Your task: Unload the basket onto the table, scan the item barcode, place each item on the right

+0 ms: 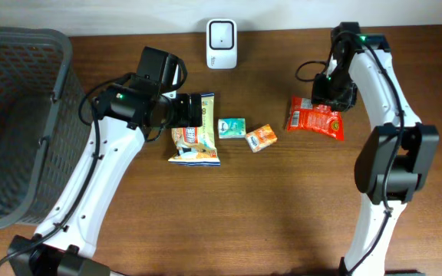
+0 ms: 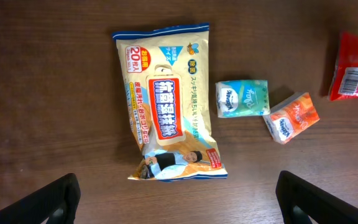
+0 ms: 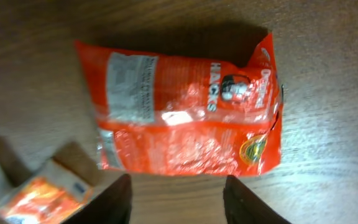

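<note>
The red bag lies flat on the counter, barcode up I think, so the right jaws hang half open and empty above it; the left jaws gape wide, empty.

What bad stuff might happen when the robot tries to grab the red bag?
The red snack bag lies flat and looks slippery, so the open right gripper might slide off or pinch only a corner. The orange tissue pack sits nearby and might get bumped. The bag's barcode faces up now; lifted carelessly, it might turn away from the white scanner.
</note>
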Controlling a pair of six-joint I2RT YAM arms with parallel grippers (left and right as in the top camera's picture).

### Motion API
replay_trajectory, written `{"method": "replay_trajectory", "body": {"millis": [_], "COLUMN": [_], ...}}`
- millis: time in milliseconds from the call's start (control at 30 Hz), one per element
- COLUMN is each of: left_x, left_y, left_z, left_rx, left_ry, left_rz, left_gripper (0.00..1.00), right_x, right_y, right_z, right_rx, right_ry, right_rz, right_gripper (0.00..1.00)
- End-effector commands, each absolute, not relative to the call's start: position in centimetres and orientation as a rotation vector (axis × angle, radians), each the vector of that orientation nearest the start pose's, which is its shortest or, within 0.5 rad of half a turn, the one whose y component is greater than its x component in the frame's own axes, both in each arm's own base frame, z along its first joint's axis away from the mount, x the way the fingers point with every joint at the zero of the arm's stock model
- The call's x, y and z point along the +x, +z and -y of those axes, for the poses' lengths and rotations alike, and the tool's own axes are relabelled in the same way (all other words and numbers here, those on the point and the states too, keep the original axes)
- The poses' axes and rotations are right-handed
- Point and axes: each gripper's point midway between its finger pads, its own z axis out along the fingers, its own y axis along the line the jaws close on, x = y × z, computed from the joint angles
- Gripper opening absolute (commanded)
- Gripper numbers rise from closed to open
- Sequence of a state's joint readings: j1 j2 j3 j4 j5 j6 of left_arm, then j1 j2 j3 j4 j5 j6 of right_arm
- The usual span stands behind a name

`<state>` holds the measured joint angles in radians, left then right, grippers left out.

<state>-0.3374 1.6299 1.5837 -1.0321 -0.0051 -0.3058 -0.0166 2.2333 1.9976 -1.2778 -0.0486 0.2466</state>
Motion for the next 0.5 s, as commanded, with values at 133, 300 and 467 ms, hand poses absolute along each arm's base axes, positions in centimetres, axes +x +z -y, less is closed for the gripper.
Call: {"method": "replay_trajectory", "body": {"millis": [133, 300, 467], "left_x": [37.8, 37.8, 37.8], "left_y": [20.8, 20.8, 20.8], "left_z": [13.0, 13.0, 13.0], "left_rx": [0.059, 0.059, 0.059], "left_ry": [-0.191, -0.191, -0.191], "left_rz": [-2.664, -2.664, -2.664], "left_gripper": [0.99, 0.99, 0.99], "right_x": [45.7, 44.9, 45.0], "right_y": [2.4, 2.5, 10.5], "right_z": [-0.3, -0.2, 0.1], "right_rx": [0.376, 0.382, 0.386], "right_ry": [0.022, 0.014, 0.032], "right_rz": [-3.124, -3.156, -3.066], "right_gripper": [0.27, 0.28, 0.48]}}
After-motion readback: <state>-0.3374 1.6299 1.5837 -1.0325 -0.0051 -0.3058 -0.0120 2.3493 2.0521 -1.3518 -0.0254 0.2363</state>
